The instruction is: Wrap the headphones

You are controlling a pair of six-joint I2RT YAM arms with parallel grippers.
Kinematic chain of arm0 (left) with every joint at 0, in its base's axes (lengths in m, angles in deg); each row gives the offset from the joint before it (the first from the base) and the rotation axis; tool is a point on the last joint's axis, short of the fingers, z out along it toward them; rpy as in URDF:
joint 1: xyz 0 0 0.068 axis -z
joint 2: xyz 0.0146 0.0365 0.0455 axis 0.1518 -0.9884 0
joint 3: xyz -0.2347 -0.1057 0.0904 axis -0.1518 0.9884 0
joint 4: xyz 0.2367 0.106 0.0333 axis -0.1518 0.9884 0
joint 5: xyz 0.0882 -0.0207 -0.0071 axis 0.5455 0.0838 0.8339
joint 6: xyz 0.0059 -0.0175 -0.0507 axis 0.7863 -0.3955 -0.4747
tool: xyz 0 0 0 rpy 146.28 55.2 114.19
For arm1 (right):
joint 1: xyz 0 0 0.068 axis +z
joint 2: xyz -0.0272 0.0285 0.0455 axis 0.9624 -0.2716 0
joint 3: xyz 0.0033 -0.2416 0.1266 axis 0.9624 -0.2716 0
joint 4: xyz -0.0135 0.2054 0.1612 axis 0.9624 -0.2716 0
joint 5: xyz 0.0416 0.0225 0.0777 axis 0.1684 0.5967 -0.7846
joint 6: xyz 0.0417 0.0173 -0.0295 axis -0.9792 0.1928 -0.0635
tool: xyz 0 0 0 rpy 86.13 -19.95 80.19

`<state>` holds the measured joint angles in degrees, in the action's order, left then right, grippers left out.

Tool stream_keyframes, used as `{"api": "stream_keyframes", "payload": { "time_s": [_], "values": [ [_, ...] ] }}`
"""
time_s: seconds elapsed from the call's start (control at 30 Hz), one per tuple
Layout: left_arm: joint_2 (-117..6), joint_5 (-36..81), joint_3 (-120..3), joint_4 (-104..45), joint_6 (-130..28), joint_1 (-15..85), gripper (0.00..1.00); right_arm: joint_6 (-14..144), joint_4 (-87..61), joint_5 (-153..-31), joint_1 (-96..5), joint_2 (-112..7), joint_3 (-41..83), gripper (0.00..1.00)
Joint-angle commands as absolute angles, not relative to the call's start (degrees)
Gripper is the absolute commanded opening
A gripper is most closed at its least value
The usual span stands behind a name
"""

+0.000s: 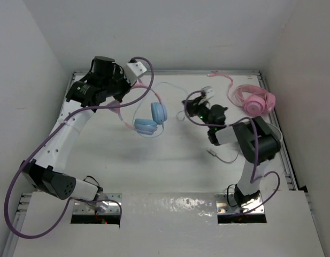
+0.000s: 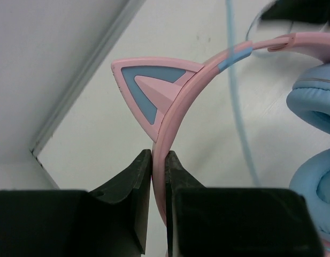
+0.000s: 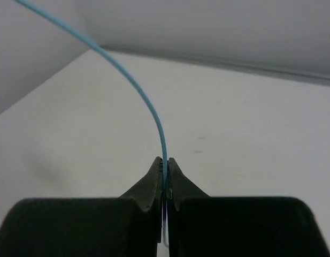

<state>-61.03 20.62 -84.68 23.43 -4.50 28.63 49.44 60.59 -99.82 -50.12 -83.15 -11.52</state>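
I have both grips set, but as far as I can judge the wrapping itself is all still to do. I can see 0 turns of cable (image 3: 144, 100) around the headband (image 2: 182, 101) or the cups (image 2: 314, 101).

My left gripper (image 2: 158, 160) is closed tight on the thin pink headband, which stands edge-on between the pads just below 1 cat ear (image 2: 146, 88). From there the band arcs up and to the right, and the 2 blue cups sit at its far end, off to the right of my fingers. In the top view the headphones (image 1: 151, 119) are at mid-table, between my 2 arms and nearer the left one. I cannot tell whether the cups rest on the table (image 1: 170, 155) or hang just above it.

My right gripper (image 3: 163, 166) is pinched shut on the cable, with no gap showing between the tips. The blue strand rises out of them and bends away up and to the left, free in the air. From above, that gripper is to the right of the cups and apart from them, and the cable lies between us in a loose, thin arc. I cannot follow all of its course.

The pink headphones (image 1: 254, 100) are at the back right, well apart from all this.

What is left, I judge, is to carry the held strand round the headphones turn by turn, then deal with the free end.
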Motion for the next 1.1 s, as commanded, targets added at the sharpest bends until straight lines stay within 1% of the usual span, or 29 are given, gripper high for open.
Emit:
{"api": "stream_keyframes", "payload": {
  "time_s": [0.0,0.07,0.13,0.27,0.43,0.53,0.63,0.77,0.9,1.07],
  "values": [
    [-58.55,27.52,-77.06,15.76,-3.82,28.95,0.00,50.19,76.10,-88.36,-58.57,-69.63,-17.97,0.00],
    [-58.55,25.25,-74.06,16.10,-2.68,28.95,0.00,53.26,66.97,-88.43,-60.87,-63.67,-18.86,0.00],
    [-58.81,21.73,-72.74,16.63,-2.06,28.95,0.00,59.77,58.38,-87.90,-61.15,-60.31,-17.20,0.00],
    [-58.73,19.61,-71.86,16.81,-1.62,28.95,0.00,64.61,51.22,-87.63,-61.32,-59.15,-12.63,0.00],
    [-58.46,17.51,-70.01,18.03,-0.04,29.04,0.00,65.06,44.98,-90.27,-61.32,-59.23,-5.51,0.00],
    [-58.02,16.10,-69.22,19.18,1.54,29.04,0.00,67.50,41.02,-88.00,-61.32,-59.76,-1.47,0.00],
    [-57.67,15.75,-68.61,19.97,2.42,28.95,0.00,70.85,32.86,-84.75,-61.24,-61.51,5.12,0.00],
    [-57.85,13.29,-68.60,20.76,3.56,29.21,0.00,71.30,25.82,-86.14,-61.23,-64.06,13.55,0.00],
    [-57.59,7.06,-69.31,23.74,6.55,30.00,0.00,69.63,19.49,-85.88,-61.23,-67.57,24.62,0.00],
    [-56.71,1.78,-70.89,27.00,8.40,30.09,0.00,70.77,7.73,-84.30,-61.23,-75.66,37.80,0.00]
  ]
}}
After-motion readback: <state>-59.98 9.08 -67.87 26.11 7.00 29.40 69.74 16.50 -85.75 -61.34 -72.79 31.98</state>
